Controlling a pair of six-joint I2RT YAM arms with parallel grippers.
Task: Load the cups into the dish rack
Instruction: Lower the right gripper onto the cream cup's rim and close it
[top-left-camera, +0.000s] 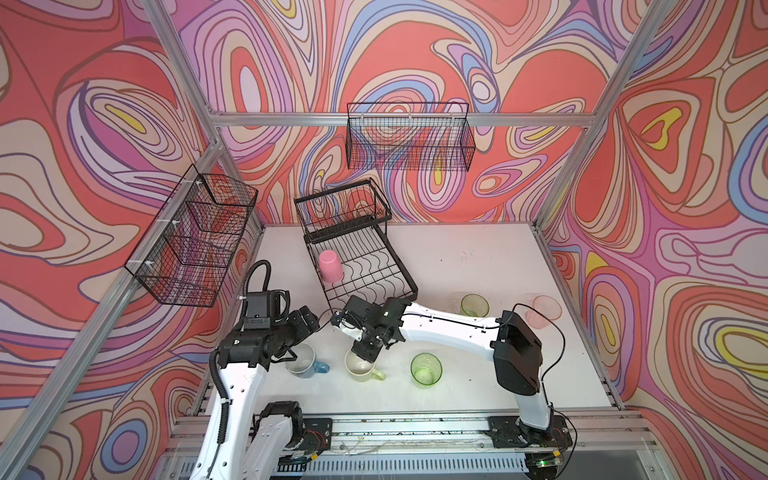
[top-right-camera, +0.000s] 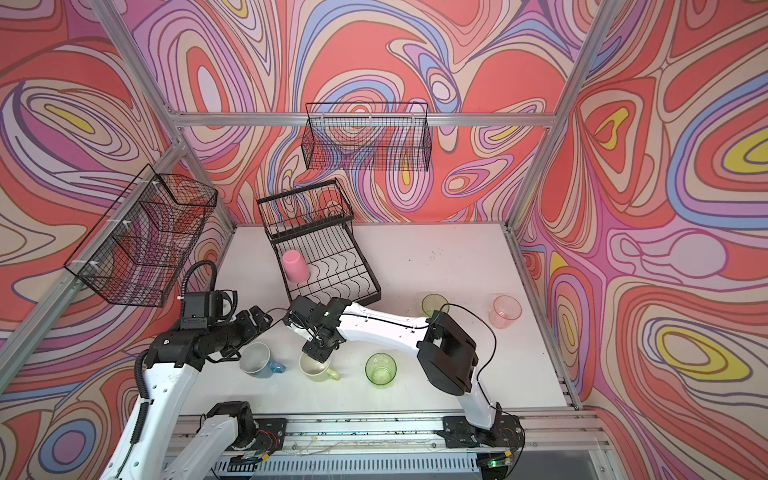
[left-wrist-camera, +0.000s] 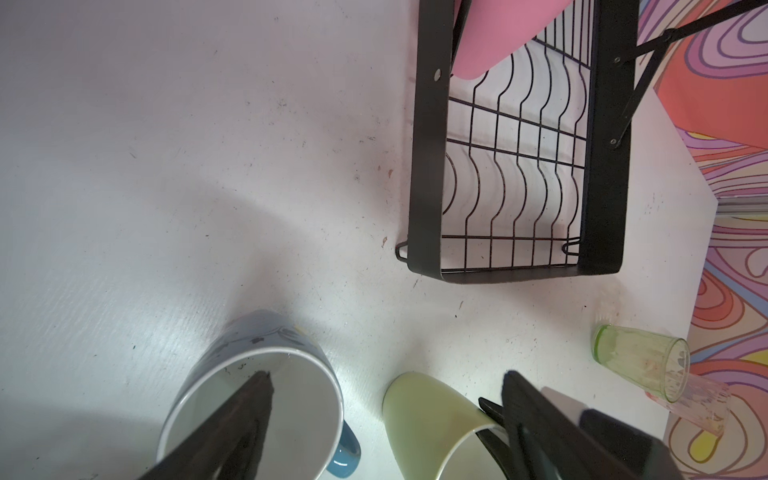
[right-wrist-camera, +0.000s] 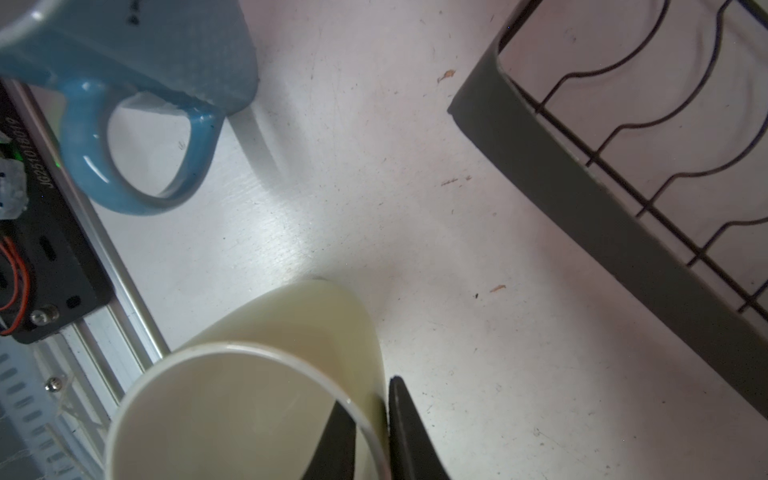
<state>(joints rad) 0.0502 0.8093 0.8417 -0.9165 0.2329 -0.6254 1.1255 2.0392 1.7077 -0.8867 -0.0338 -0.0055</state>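
Note:
My right gripper (top-left-camera: 365, 353) (right-wrist-camera: 374, 415) is shut on the rim of the pale yellow-green mug (top-left-camera: 361, 368) (right-wrist-camera: 291, 320), one finger inside and one outside; the mug stands on the table. My left gripper (top-left-camera: 313, 326) (left-wrist-camera: 386, 399) hangs open above the blue mug (top-left-camera: 305, 361) (left-wrist-camera: 266, 345), holding nothing. An opaque pink tumbler (top-left-camera: 331, 266) (left-wrist-camera: 498, 37) sits upside down in the dish rack's (top-left-camera: 411, 286) (left-wrist-camera: 428, 166) lower tray. Two clear green tumblers (top-left-camera: 426, 370) (top-left-camera: 473, 305) and a clear pink tumbler (top-left-camera: 544, 311) stand on the table to the right.
Black mesh baskets hang on the left wall (top-left-camera: 195, 241) and the back wall (top-left-camera: 409, 137). The right arm's elbow (top-left-camera: 517, 353) stretches across the table between the green tumblers. An aluminium rail (top-left-camera: 395, 428) runs along the front edge.

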